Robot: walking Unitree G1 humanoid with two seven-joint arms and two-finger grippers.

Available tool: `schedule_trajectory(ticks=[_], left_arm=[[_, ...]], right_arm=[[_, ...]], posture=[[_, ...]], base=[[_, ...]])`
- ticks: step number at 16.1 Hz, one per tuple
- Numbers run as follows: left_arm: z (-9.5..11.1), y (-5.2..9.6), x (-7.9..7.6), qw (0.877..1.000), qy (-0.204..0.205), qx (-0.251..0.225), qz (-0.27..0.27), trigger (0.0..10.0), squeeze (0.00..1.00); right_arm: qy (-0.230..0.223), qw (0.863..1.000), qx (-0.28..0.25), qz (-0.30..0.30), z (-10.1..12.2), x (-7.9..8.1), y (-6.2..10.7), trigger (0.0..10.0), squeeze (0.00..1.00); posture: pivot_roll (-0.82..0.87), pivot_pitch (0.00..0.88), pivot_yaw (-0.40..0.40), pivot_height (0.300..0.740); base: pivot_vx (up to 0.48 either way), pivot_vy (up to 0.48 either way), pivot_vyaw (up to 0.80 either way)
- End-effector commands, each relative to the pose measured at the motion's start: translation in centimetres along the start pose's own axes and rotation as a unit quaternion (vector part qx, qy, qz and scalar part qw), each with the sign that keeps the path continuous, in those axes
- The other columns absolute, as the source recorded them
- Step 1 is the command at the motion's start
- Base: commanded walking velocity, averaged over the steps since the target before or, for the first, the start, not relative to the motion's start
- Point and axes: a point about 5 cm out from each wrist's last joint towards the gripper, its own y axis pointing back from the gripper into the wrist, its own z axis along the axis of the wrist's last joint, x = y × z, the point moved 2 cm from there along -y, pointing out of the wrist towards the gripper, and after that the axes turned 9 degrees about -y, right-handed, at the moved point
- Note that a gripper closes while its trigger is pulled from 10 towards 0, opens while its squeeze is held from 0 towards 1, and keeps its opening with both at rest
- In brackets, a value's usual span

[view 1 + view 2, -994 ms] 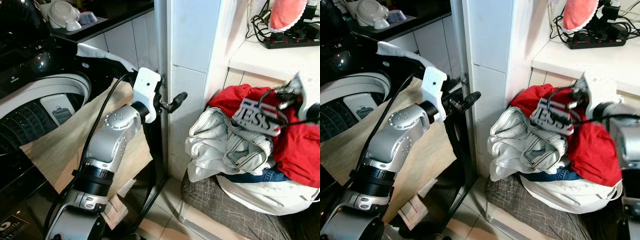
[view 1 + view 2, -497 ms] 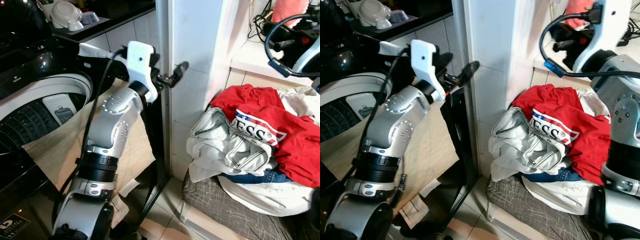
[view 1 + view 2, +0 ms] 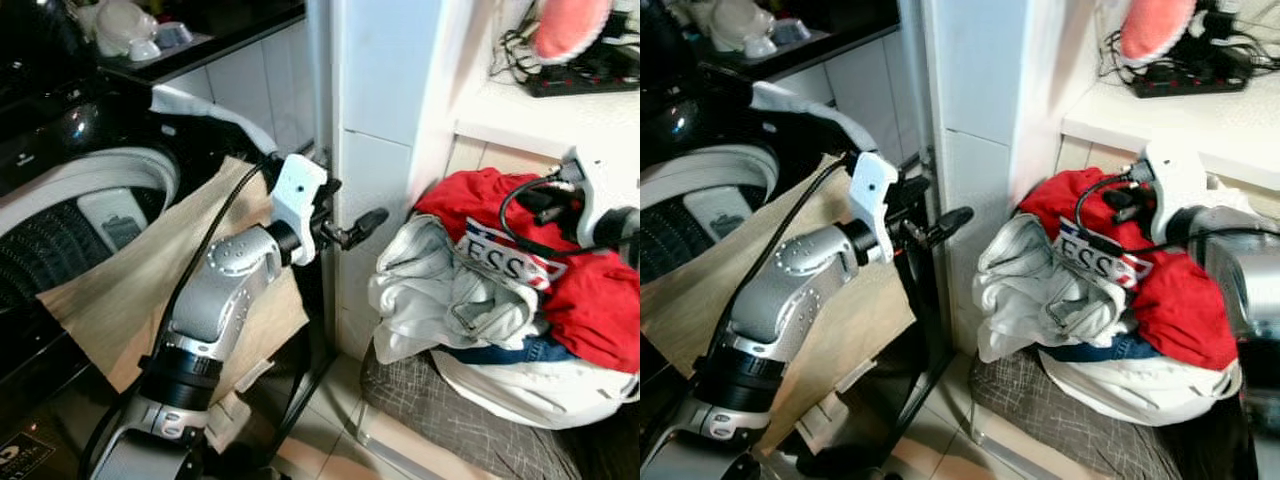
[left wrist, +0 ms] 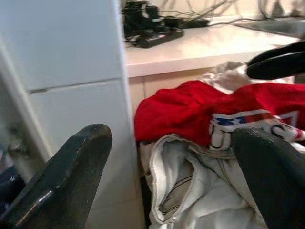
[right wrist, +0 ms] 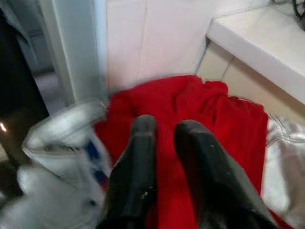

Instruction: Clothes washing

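Right gripper [image 5: 164, 143] is hovering, fingers nearly together and gripping nothing, over the crumpled red printed T-shirt [image 3: 590, 290] topping the laundry pile. Left gripper [image 4: 171, 162] is pointing at the pile, fingers spread wide beside the white tiled pillar [image 3: 385, 120].

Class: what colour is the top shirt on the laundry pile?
Red shirt, with a white-and-blue printed logo; clearest in the left wrist view.

Red cloth shirt [image 3: 590, 290], matt; glossy white tiled pillar [image 3: 385, 110]; silver metal arm [image 3: 215, 290]
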Motion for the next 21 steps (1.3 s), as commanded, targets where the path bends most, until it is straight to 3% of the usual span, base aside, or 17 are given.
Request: schedule_trajectory(ticks=[1,3,6,8,13,18,19,21], left_arm=[[0.4,-0.1,0.0,1.0,-0.016,0.0,-0.012,10.0,0.0],[0.7,0.0,-0.3,0.999,-0.013,0.002,-0.032,10.0,0.0],[0.5,0.8,-0.9,0.998,-0.001,0.008,-0.065,10.0,0.0],[0.3,0.9,-0.8,0.998,0.007,0.017,-0.061,10.0,0.0],[-0.2,1.1,-0.7,0.997,0.009,0.037,-0.069,10.0,0.0],[-0.1,1.4,-1.0,0.996,0.007,0.041,-0.079,10.0,0.0],[-0.1,1.4,-1.1,0.996,0.005,0.042,-0.081,10.0,0.0],[-0.2,1.5,-1.3,0.995,0.006,0.043,-0.089,10.0,0.0]], right_arm=[[0.024,1.0,0.016,0.012,-0.2,-0.2,-0.4,10.0,1.0],[0.036,0.999,0.022,0.028,0.3,-0.4,-0.6,10.0,1.0],[0.067,0.996,0.011,0.062,2.9,-1.1,-0.5,10.0,1.0],[0.064,0.994,0.003,0.084,4.1,-1.1,-0.1,10.0,1.0],[0.079,0.986,0.08,0.126,3.3,-1.3,-0.6,10.0,1.0],[0.102,0.977,0.12,0.141,1.9,-0.8,-1.7,10.0,1.0],[0.127,0.973,0.133,0.137,1.1,-0.8,-2.0,10.0,0.0],[0.126,0.972,0.148,0.128,-0.5,-0.5,-2.9,10.0,0.0]], posture=[[-0.1,0.0,0.1,0.74],[-0.09,0.0,0.097,0.74],[-0.08,0.0,0.09,0.74],[-0.08,0.0,0.089,0.74],[-0.08,0.0,0.083,0.74],[-0.06,0.0,0.081,0.74],[-0.06,0.0,0.081,0.74],[-0.06,0.0,0.087,0.74]], base=[[0.0,0.0,0.0],[0.0,0.0,0.0],[0.0,0.0,0.0],[0.0,0.0,0.0],[0.0,0.0,0.0],[0.0,0.0,0.0],[0.0,0.0,0.0],[0.0,0.0,0.0]])
